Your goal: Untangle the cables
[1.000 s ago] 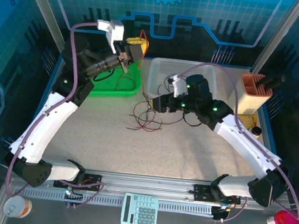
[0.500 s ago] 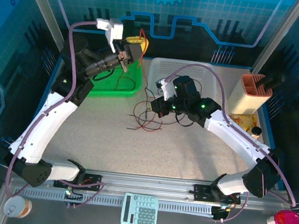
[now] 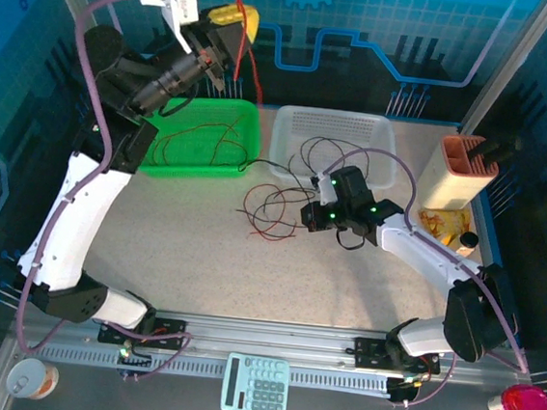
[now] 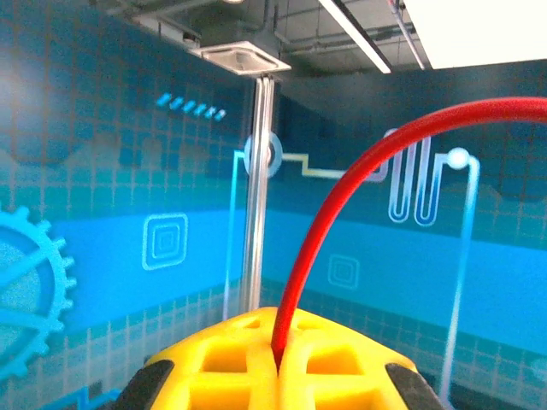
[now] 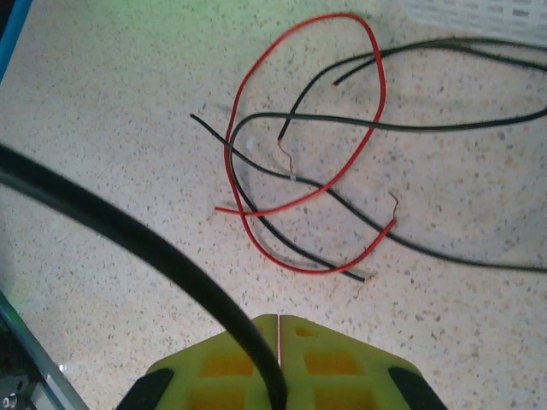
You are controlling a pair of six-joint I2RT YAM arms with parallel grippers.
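Observation:
My left gripper (image 3: 237, 19) is raised high at the back left. Its yellow fingers (image 4: 333, 359) are shut on a red cable (image 4: 342, 196) that arcs up and to the right in the left wrist view. From above, that red cable (image 3: 252, 58) hangs down toward the green basket (image 3: 199, 171). A loose tangle of red and black cables (image 3: 271, 213) lies on the table in front of the baskets. My right gripper (image 3: 307, 216) sits low just right of it. In the right wrist view the right gripper (image 5: 280, 320) is shut on a black cable (image 5: 171, 252), with the tangle (image 5: 299, 171) ahead.
More red and black strands lie in the green basket. The white basket (image 3: 291, 120) stands right of it, with black strands over its front. A tan holder (image 3: 466, 170) stands at the right edge. A calculator (image 3: 256, 385) lies by the near rail.
My left arm has lifted up and back, pulling the red cable high above the green basket. My right gripper has come down toward the tangle and shut on a black cable.

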